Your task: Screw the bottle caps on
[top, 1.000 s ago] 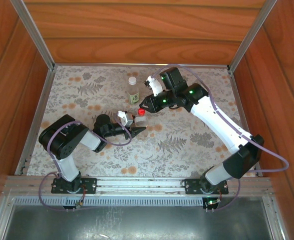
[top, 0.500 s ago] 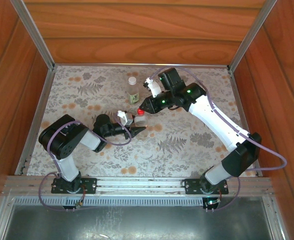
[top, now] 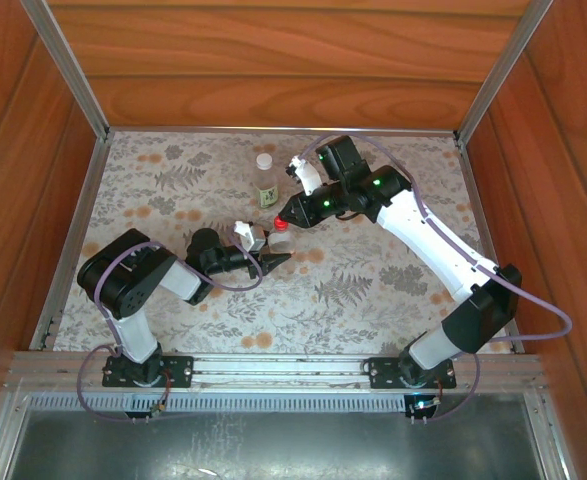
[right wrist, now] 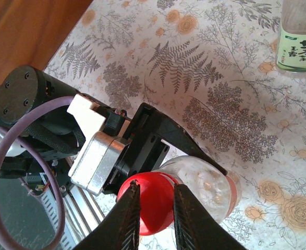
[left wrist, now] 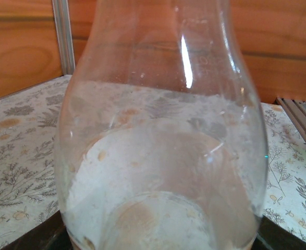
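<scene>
r gripper (right wrist: 157, 188) is closed on the red cap (right wrist: 150, 203), w/ one finger pressed to each side of it. the cap sits on the mouth of the short bottle (right wrist: 207, 187); can't tell how far it's threaded. l gripper (right wrist: 160, 143) clamps that bottle's body, its black fingers along the sides. from l wrist cam the clear bottle (left wrist: 163, 156) is right up close, w/ dark finger bases at the bottom corners.

top cam: both grippers meet mid table (top: 373, 285). l gripper (top: 276, 257) reaches in from the left w/ the short bottle (top: 271, 243). r gripper (top: 284, 214) comes down onto the red cap (top: 282, 225) from the right rear.

tall bottle (top: 265, 187) w/ green-yellow label stands upright just behind them, apart from both grippers, white cap (top: 264, 160) on its top. r wrist cam shows its lower part (right wrist: 298, 36) at the top right corner.
</scene>
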`<state>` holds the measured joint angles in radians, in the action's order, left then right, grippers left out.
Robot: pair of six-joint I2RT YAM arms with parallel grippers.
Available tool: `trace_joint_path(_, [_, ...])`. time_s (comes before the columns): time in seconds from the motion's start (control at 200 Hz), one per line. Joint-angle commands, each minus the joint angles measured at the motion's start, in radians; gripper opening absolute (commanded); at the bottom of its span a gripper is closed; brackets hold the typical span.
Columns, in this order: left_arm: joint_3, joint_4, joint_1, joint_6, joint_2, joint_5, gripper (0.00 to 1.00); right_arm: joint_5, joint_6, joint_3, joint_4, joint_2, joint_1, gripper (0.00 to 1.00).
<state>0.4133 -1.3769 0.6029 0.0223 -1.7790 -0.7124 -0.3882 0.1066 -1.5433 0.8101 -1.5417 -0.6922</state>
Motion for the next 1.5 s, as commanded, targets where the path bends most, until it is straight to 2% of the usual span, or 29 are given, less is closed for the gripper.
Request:
trace_joint_path(0.0, [-0.034, 0.207, -0.014, 0.005, -0.056, 0.004, 0.56, -0.026, 0.001, 0.015, 0.039, -0.005, 0.003, 0.23])
trace_joint_path(0.545, [-0.030, 0.208, -0.013, 0.006, -0.059, 0.002, 0.56, -0.003, 0.051, 0.058, 0.046, 0.056, 0.000, 0.23])
trace_joint_path(0.69, [-0.030, 0.209, -0.013, 0.004, -0.059, 0.000, 0.56, 0.011, 0.057, 0.057, 0.038, 0.060, 0.000, 0.25])
trace_joint_path(1.494, [-0.029, 0.214, -0.010, -0.015, -0.062, -0.019, 0.56, 0.025, 0.076, -0.051, 0.052, -0.028, -0.006, 0.24])
